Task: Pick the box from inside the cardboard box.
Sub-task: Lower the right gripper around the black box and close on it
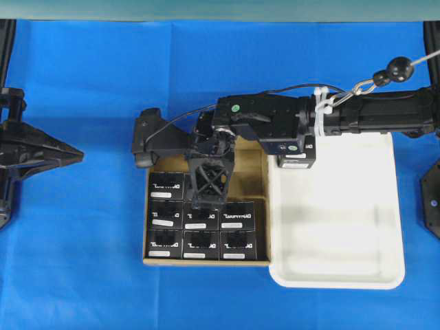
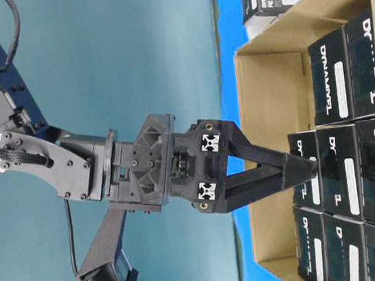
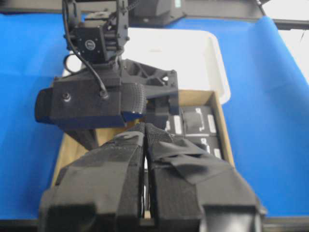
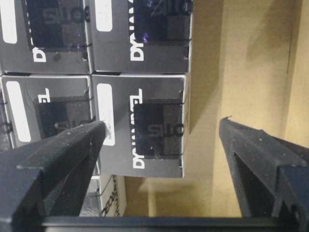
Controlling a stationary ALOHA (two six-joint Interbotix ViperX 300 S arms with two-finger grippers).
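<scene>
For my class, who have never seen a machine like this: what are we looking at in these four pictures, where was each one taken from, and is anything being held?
It is a two-armed robot at a blue table. One picture looks down from above, one from table height, and one from a camera on each wrist. A cardboard box holds small black boxes, and a white tray with another black box sits beside it. The right gripper, jaws wide open, straddles one box without gripping it. The left gripper waits shut and empty.

Black box (image 4: 140, 125) upright inside cardboard box (image 1: 258, 172)
</scene>
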